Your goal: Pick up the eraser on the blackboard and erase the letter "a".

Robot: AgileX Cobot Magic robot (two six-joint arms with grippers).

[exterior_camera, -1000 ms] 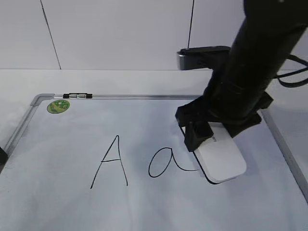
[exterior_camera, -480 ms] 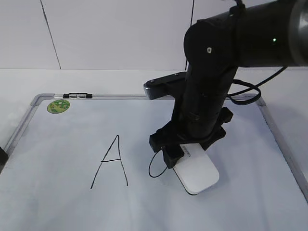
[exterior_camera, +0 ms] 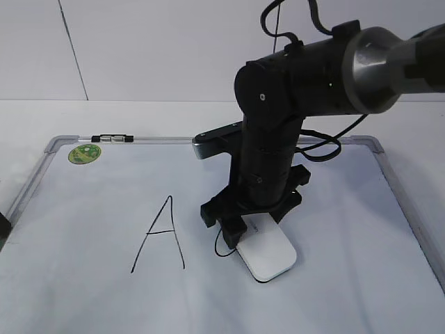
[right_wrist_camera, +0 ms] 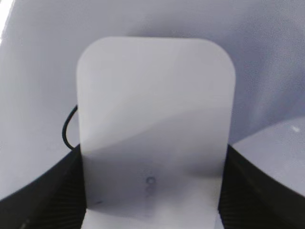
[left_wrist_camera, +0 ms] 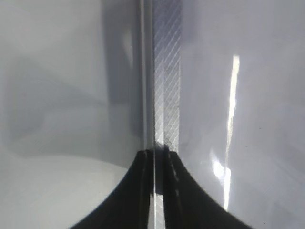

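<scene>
My right gripper (exterior_camera: 245, 224) is shut on the white eraser (exterior_camera: 268, 256), which lies flat on the whiteboard (exterior_camera: 83, 209). In the right wrist view the eraser (right_wrist_camera: 152, 105) fills the space between the two black fingers (right_wrist_camera: 152, 191). Only a short black arc of the letter "a" (exterior_camera: 217, 245) shows at the eraser's left edge; it also shows in the right wrist view (right_wrist_camera: 66, 131). The rest of it is under the eraser and arm or gone. My left gripper (left_wrist_camera: 159, 157) is shut, its tips just over the board's silver frame (left_wrist_camera: 167, 71).
A capital "A" (exterior_camera: 161, 233) stands left of the eraser. A round green sticker (exterior_camera: 84, 153) sits at the board's far left corner, with a small clip (exterior_camera: 111, 138) on the top frame. The right arm's dark bulk covers the board's middle.
My right gripper has lowered the eraser, moving it left, onto the "a". The tail and most of the loop no longer show.
</scene>
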